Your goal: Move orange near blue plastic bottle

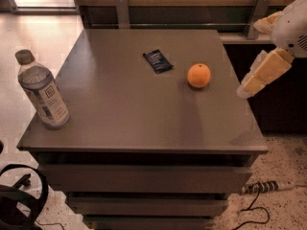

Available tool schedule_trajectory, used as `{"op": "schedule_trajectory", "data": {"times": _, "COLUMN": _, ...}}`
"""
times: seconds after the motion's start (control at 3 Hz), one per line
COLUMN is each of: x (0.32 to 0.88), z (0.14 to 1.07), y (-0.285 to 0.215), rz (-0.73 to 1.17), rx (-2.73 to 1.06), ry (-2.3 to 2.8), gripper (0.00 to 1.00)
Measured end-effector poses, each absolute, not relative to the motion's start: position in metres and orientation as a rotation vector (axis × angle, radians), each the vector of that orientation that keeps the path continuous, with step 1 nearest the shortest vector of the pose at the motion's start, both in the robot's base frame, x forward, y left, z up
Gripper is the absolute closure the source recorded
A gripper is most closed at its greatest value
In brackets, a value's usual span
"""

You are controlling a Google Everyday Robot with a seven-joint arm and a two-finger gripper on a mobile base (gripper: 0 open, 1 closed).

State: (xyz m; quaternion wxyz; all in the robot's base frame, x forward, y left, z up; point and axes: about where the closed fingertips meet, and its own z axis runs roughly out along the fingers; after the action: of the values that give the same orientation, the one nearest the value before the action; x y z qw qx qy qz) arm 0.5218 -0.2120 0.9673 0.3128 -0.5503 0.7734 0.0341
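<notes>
A small round bright-orange fruit [198,75] is seen on a flat grey-brown bench [134,109], out toward 2 o'clock from the middle of the top. It sits alone, and nothing is touching it. A tall clear plastic bottle with a grey cap and a pale label with blue marks [41,91] is stood upright near the front left corner, at about 8 o'clock from the middle. The orange fruit and the bottle are kept well apart, with a wide stretch of bare bench top between them. A flat dark-blue snack packet [158,61] is laid at about 12 o'clock, just to the left of the orange fruit and a little farther back. The robot's cream and white gripper [249,85] is held in the air at 3 o'clock, past the right edge of the bench and to the right of the orange fruit. It is pointed down and to the left. Nothing is held in it, and it is spread wide open. On the speckled floor at 5 o'clock, a white power strip [266,187] is laid.
</notes>
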Motion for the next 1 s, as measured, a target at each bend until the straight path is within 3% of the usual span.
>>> {"op": "schedule_trajectory", "data": {"times": 1.0, "x": 0.594, "z": 0.899, "y": -0.207, "rz": 0.282, "rx": -1.222, "ry": 1.945, "gripper": 0.00}}
